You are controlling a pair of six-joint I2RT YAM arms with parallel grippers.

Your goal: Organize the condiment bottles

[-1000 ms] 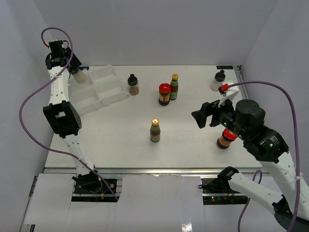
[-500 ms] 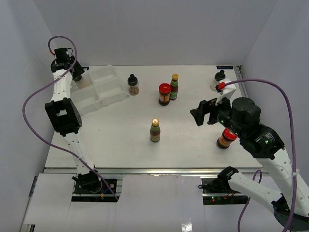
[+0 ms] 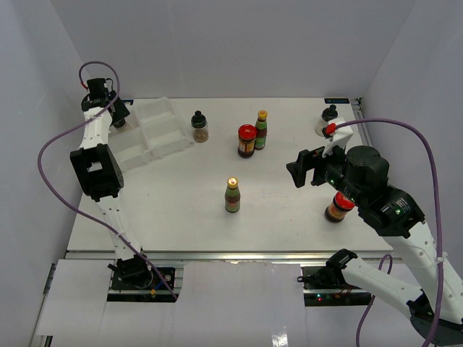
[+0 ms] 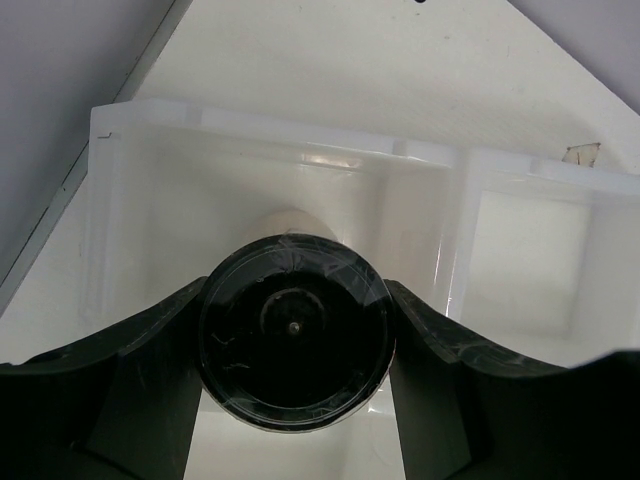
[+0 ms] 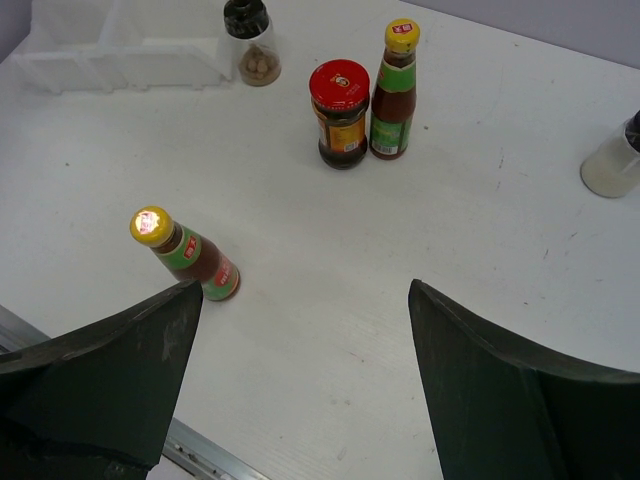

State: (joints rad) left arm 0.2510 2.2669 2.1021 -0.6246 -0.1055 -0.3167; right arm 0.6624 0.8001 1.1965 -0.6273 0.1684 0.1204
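My left gripper (image 3: pixel 116 114) is at the back left, shut on a clear shaker with a round black cap (image 4: pixel 293 345). It holds the shaker inside the left compartment of the clear plastic tray (image 3: pixel 155 134). My right gripper (image 3: pixel 304 170) is open and empty, above the table's right half. In the right wrist view a yellow-capped bottle (image 5: pixel 190 258) stands by its left finger. A red-lidded jar (image 3: pixel 247 141) and a second yellow-capped bottle (image 3: pixel 261 130) stand together mid-table. One black-capped shaker (image 3: pixel 200 126) is near the tray and another (image 3: pixel 328 121) is at the back right.
A second red-lidded jar (image 3: pixel 338 207) stands at the right, partly hidden under my right arm. The tray's other compartments (image 4: pixel 530 260) hold nothing. White walls close in the back and both sides. The table's metal front rail (image 3: pixel 217 254) runs along the near edge.
My left gripper has lowered the shaker straight down into the tray's left compartment. My right arm shifted slightly left.
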